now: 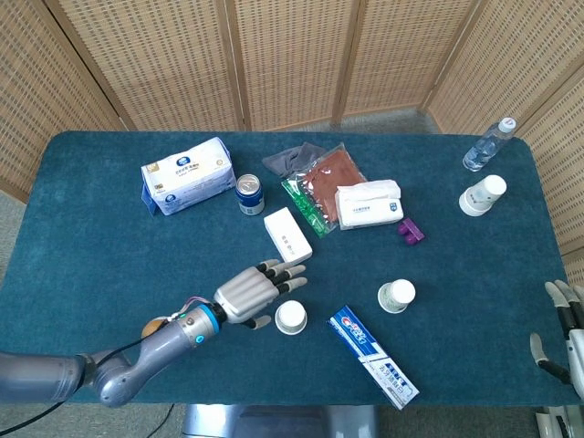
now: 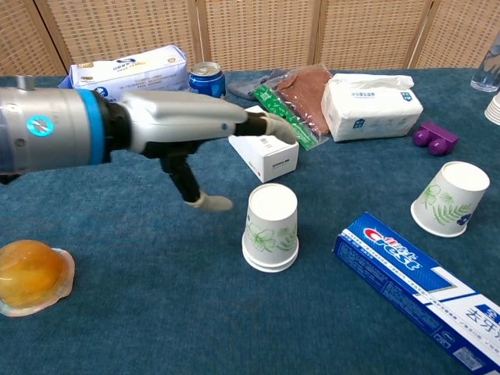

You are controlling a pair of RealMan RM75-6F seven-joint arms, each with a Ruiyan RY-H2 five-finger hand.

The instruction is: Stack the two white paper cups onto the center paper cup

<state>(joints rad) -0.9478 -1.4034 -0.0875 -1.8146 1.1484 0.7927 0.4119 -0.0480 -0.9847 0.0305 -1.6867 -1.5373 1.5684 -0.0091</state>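
An upside-down flower-print paper cup (image 2: pixel 270 228) sits fully nested over the center cup (image 1: pixel 291 317), the two forming one stack near the table's front. My left hand (image 1: pixel 256 292) (image 2: pixel 205 141) hovers just left of and above the stack, fingers spread, holding nothing. A second white cup with a leaf print (image 2: pixel 450 198) (image 1: pixel 397 296) stands upside down to the right of the stack. My right hand (image 1: pixel 563 328) shows at the lower right edge of the head view, fingers apart, empty, off the table's right side.
A toothpaste box (image 2: pixel 422 287) lies between the stack and the leaf-print cup. A small white box (image 2: pixel 265 152), drink can (image 1: pixel 248 193), tissue packs (image 1: pixel 185 174) (image 2: pixel 371 104), purple toy (image 2: pixel 434 136), stacked cups (image 1: pixel 481 194) and bottle (image 1: pixel 487 145) sit farther back. An orange jelly (image 2: pixel 30 274) rests front left.
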